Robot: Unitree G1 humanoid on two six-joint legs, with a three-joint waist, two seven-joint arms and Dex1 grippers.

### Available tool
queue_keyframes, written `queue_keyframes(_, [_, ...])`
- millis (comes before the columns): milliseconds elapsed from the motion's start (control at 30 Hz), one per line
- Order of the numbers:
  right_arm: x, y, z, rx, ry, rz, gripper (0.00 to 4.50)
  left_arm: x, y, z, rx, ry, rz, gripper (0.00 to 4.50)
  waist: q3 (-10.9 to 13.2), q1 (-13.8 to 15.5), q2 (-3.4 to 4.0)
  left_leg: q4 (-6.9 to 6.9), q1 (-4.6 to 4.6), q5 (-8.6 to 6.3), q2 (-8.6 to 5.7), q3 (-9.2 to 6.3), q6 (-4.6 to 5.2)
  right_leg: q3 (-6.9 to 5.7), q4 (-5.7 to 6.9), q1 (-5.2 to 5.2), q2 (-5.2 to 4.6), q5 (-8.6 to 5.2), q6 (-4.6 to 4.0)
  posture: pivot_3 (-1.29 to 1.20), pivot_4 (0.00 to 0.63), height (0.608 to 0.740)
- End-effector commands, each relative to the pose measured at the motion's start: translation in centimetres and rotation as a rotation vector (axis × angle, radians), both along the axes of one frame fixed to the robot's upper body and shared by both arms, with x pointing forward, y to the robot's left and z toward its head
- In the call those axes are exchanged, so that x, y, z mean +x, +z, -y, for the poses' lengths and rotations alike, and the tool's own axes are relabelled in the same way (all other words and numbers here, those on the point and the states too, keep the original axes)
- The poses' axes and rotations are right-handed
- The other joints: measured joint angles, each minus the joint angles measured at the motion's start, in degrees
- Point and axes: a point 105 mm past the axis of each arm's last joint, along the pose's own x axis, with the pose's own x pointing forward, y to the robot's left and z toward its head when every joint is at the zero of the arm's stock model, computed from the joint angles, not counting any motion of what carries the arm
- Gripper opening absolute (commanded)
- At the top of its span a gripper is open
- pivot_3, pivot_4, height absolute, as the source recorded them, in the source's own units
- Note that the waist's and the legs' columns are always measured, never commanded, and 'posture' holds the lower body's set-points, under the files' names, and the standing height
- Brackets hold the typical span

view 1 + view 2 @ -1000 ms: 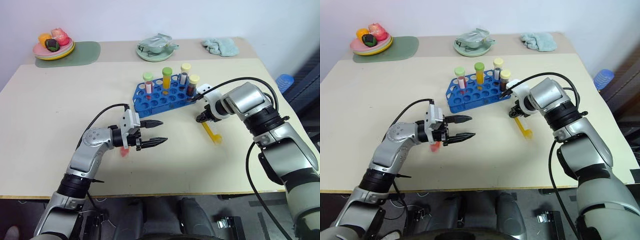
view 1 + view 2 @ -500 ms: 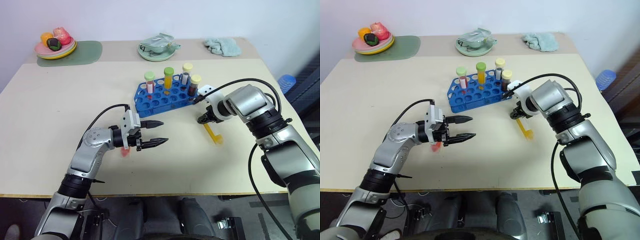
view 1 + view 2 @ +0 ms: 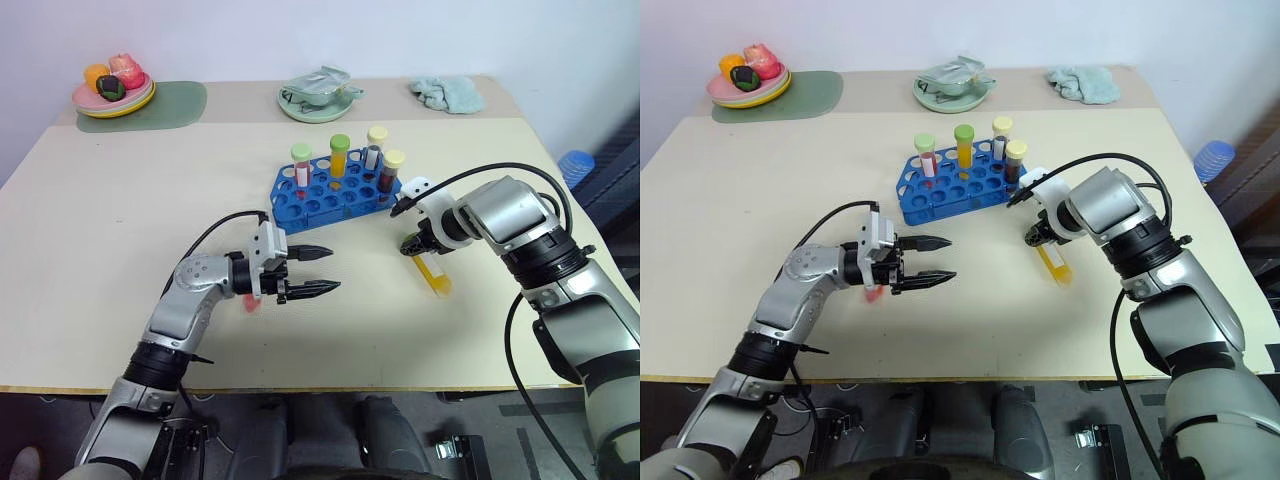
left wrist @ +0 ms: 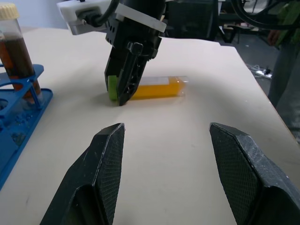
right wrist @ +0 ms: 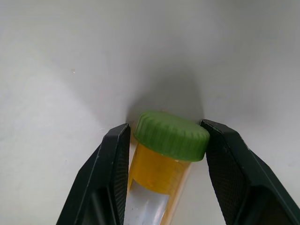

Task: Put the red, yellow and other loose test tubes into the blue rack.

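- Your right hand (image 5: 161, 154) stood with its two fingers on both sides of the green cap of the yellow tube (image 3: 432, 271), touching it or nearly so; the opening had widened a little in the last second, so I judged that the pinch was not yet firm.
- That tube lay flat on the desk (image 3: 120, 230), just beside the near right corner of the blue rack (image 3: 330, 190), and it had not been lifted.
- Your left hand (image 3: 308, 272) stayed spread and empty, pointing toward the right hand.
- A red tube (image 3: 249, 303) lay on the desk under the left wrist, untouched.
- Four capped tubes stood in the rack already, so two loose ones seemed to remain.
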Motion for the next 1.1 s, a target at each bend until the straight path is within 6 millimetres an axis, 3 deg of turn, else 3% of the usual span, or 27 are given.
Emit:
queue_keyframes(33, [-0.8,-1.6,1.6,-0.022,-0.055,-0.066,2.37,-0.1,0.8,0.2,-0.006,-0.019,0.044,2.91,0.0,0.03,0.0,0.0,0.0,0.0,0.0,0.0,0.0,0.0,0.0,0.0,0.0,0.0,0.0,0.0,0.15,0.74])
queue_keyframes(1100, [-1.9,-2.5,4.9,-0.051,-0.127,-0.084,2.37,-0.1,0.6,0.0,-0.016,-0.031,0.035,2.91,-0.09,1.48,-0.15,0.05,0.03,0.0,-0.09,-0.01,0.0,-0.18,-0.2,0.29,-0.08,0.0,0.01,0.0,0.15,0.74])
